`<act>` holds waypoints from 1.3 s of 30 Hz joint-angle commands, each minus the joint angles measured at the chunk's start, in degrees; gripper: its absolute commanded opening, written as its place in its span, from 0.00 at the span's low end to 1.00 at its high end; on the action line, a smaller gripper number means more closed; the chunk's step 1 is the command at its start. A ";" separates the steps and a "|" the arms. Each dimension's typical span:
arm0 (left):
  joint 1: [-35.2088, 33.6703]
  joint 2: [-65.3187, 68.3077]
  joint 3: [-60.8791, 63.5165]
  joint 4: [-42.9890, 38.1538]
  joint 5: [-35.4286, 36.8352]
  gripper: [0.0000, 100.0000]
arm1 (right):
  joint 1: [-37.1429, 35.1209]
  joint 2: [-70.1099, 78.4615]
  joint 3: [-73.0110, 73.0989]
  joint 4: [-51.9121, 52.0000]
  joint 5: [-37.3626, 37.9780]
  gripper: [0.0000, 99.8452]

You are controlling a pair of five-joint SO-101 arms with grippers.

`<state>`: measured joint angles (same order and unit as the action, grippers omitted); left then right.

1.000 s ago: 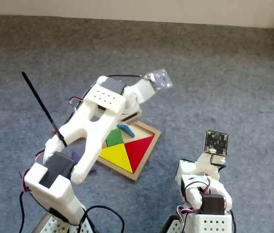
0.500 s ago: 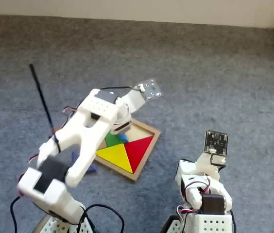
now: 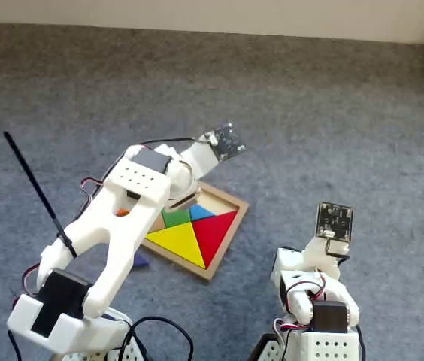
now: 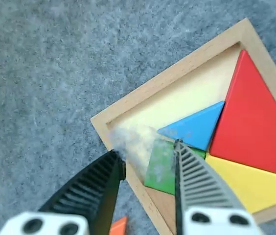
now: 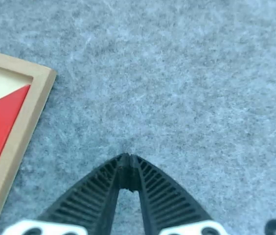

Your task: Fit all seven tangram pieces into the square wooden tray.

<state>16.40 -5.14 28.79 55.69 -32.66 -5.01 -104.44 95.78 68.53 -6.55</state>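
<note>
Now, high view: left arm [image 3: 114,233] swung lower since earlier frames. Blue triangle [image 3: 201,212], tilted at fingers before, lies flat in tray [image 3: 227,195] with green piece [image 3: 174,218], yellow triangle [image 3: 178,241] and red triangle [image 3: 216,228].
Left wrist view: left gripper [image 4: 148,152] fingers apart; green piece between fingertips, blue triangle just beyond grey finger, tray corner beside black finger.
Right wrist view: right gripper [image 5: 128,164] fingers together over carpet [image 5: 177,73]; tray well off to side of fingertips.
</note>
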 commanded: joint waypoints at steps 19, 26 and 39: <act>2.86 -3.30 18.68 -26.73 2.81 0.16 | 0.57 -0.66 6.64 -0.22 0.44 0.00; -0.84 -5.58 16.40 -22.95 0.53 0.16 | 0.57 -0.66 6.64 -0.22 0.44 0.00; 5.85 -8.57 12.97 -22.95 10.02 0.16 | 0.57 -0.66 6.64 -0.22 0.44 0.00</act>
<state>18.95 -13.76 44.79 34.86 -25.01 -5.01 -104.44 95.78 68.53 -6.55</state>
